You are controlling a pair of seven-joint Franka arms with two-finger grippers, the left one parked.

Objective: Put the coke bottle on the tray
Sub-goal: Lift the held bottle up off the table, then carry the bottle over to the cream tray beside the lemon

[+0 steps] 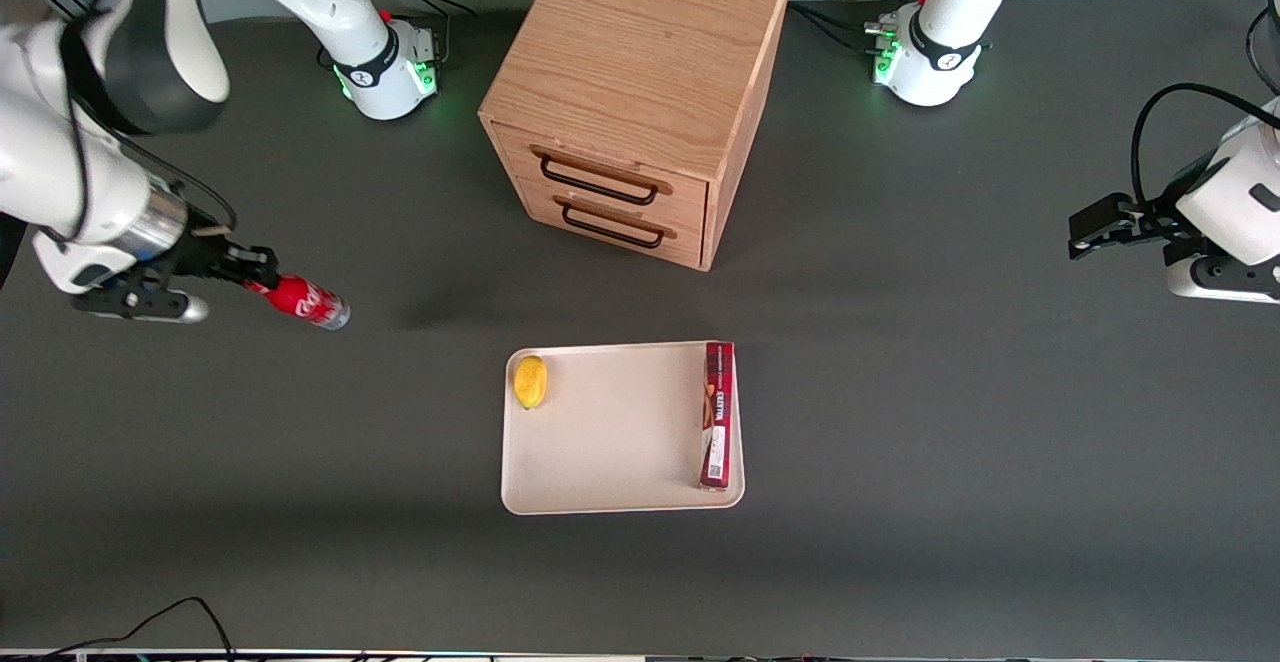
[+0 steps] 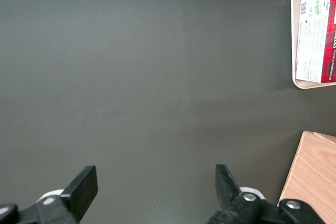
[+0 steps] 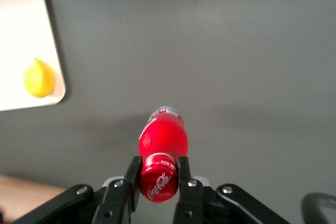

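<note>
My right gripper (image 1: pixel 262 272) is shut on the coke bottle (image 1: pixel 305 301) by its red cap end and holds it above the table toward the working arm's end. The bottle points toward the tray with its clear base leading. In the right wrist view the gripper (image 3: pixel 158 174) has both fingers clamped on the red cap of the bottle (image 3: pixel 163 140). The cream-beige tray (image 1: pixel 610 432) lies on the table in front of the cabinet, well apart from the bottle, and its corner shows in the right wrist view (image 3: pixel 21 30).
A lemon (image 1: pixel 530 381) sits in a tray corner. A long red box (image 1: pixel 717 414) lies along the tray's edge toward the parked arm. A wooden two-drawer cabinet (image 1: pixel 640 82) stands farther from the front camera than the tray.
</note>
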